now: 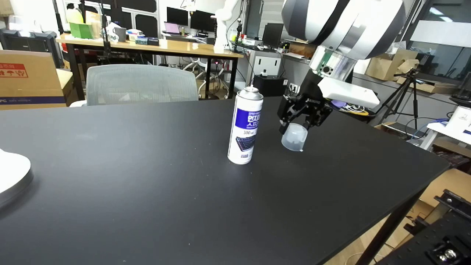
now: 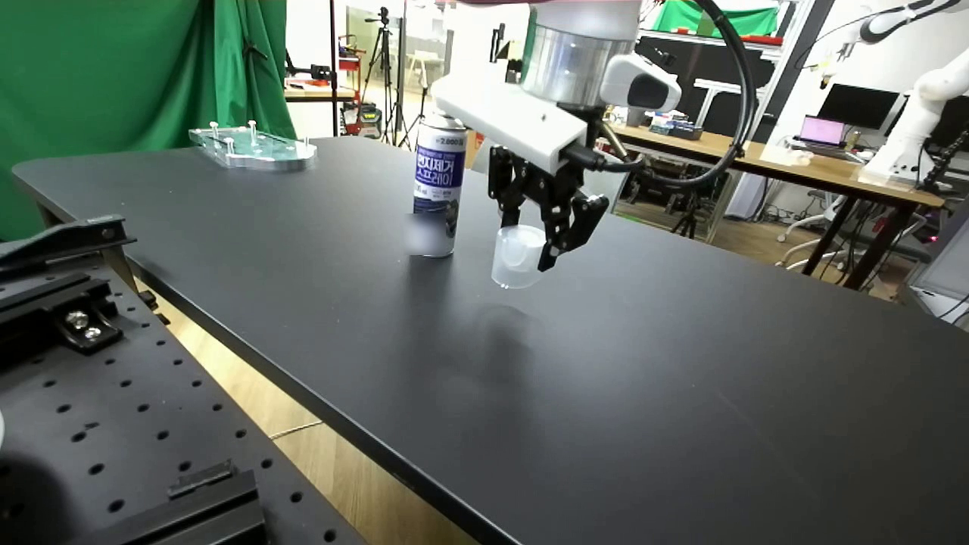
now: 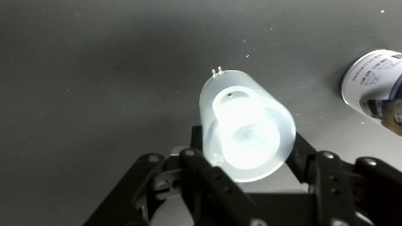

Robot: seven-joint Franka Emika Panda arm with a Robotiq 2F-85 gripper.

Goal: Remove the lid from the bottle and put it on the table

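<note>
I have the lid (image 1: 294, 137) held in the air, off the bottle (image 1: 245, 126) and above the counter (image 1: 147, 191). It is a short, translucent, pale cylinder, roughly upright; from the wrist I see a whiter ring inside it and two tiny nubs on its far rim. The bottle stands upright on the matte black counter, near the lid and apart from it: slim, white, with a blue label, white lettering, a keyboard picture lower down and its domed top exposed. My wrist view cuts it off at the edge.
</note>
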